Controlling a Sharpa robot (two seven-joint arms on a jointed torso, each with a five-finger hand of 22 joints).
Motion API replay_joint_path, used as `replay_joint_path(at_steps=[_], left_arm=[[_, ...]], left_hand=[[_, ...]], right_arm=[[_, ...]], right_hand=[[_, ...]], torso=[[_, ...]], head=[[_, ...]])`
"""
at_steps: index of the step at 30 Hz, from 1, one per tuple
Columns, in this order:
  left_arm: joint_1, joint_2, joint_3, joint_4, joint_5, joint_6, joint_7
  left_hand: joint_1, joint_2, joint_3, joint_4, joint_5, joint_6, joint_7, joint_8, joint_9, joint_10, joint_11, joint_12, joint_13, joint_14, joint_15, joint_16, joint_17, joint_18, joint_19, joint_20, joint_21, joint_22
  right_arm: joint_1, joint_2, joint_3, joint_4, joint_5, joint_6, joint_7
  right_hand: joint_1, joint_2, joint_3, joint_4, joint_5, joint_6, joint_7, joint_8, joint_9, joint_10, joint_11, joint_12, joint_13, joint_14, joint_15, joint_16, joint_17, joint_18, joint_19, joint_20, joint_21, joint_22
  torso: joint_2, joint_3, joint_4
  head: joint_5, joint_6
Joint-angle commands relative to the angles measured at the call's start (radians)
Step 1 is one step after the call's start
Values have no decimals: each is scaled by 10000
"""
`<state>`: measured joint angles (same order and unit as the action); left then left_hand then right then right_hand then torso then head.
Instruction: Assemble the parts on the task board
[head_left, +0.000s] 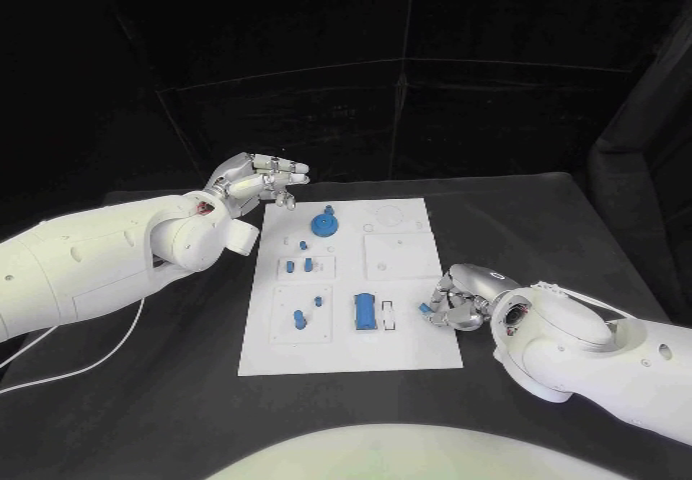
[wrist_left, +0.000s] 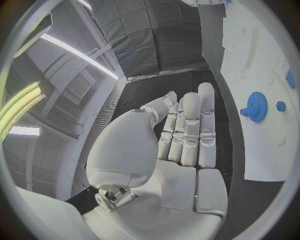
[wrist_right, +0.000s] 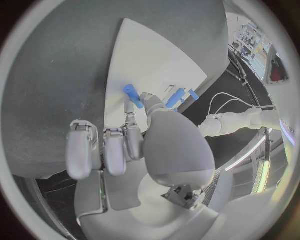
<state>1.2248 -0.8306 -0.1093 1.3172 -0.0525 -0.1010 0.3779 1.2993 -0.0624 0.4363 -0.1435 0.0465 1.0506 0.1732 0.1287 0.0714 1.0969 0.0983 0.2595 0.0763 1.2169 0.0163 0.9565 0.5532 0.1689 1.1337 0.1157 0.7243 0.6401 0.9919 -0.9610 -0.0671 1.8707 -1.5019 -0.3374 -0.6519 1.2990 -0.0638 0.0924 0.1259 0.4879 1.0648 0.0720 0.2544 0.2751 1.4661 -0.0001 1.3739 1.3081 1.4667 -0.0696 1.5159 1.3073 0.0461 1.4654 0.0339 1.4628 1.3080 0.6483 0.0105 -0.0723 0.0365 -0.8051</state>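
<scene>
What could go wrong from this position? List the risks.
1. The right hand pinches a small blue peg by one end at the white board's edge; such a shallow hold could let it slip or tilt.
2. Pressing down near that edge might shift the board.
3. The left hand hovers open close to the blue gear and could knock it if it swings inward.

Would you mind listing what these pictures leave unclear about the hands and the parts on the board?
- Head view: whether the right hand really grips the small blue part at its fingertips; the curled fingers cover the contact.
- Right wrist view: the thumb hides where the blue peg meets the fingers.
- Head view: the small blue pieces on the task board are too small to tell their shapes.
- Left wrist view: the board runs off the circle's rim beyond the blue gear.
</scene>
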Motion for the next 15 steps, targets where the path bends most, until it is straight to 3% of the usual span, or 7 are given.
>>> replay_joint_path(at_steps=[1,6,15], left_arm=[[13,8,8,25,38,95,76],[14,17,8,32,38,95,76],[15,19,8,52,38,100,77]], left_hand=[[-4,113,-59,14,13,40,-33,67,-2,-52,8,17,7,-73,-21,-15,-11,144,-8,-10,-55,-13],[-4,113,-59,14,13,40,-33,67,-2,-52,8,17,7,-73,-21,-15,-11,144,-8,-10,-55,-13],[-4,113,-59,14,13,40,-33,67,-2,-52,8,17,7,-73,-21,-15,-11,144,-8,-10,-55,-13]], right_arm=[[16,-13,12,205,1322,-1464,351],[19,99,14,354,1911,-1948,666],[21,570,15,111,2621,-1806,654]], right_hand=[[-92,-67,158,30,71,89,-13,-63,22,257,-101,74,1397,835,-76,1,1642,-58,353,-42,47,843],[-213,-156,296,91,120,110,-10,-86,29,274,-97,95,1417,839,-77,10,1659,-58,355,-44,46,842],[-460,-293,473,221,168,186,-23,-94,59,301,-101,128,1447,847,-78,27,1693,-62,368,-44,58,865]], torso=[[6,-4,13],[12,7,-10],[20,3,-9]], head=[[15,20],[39,34],[56,21]])
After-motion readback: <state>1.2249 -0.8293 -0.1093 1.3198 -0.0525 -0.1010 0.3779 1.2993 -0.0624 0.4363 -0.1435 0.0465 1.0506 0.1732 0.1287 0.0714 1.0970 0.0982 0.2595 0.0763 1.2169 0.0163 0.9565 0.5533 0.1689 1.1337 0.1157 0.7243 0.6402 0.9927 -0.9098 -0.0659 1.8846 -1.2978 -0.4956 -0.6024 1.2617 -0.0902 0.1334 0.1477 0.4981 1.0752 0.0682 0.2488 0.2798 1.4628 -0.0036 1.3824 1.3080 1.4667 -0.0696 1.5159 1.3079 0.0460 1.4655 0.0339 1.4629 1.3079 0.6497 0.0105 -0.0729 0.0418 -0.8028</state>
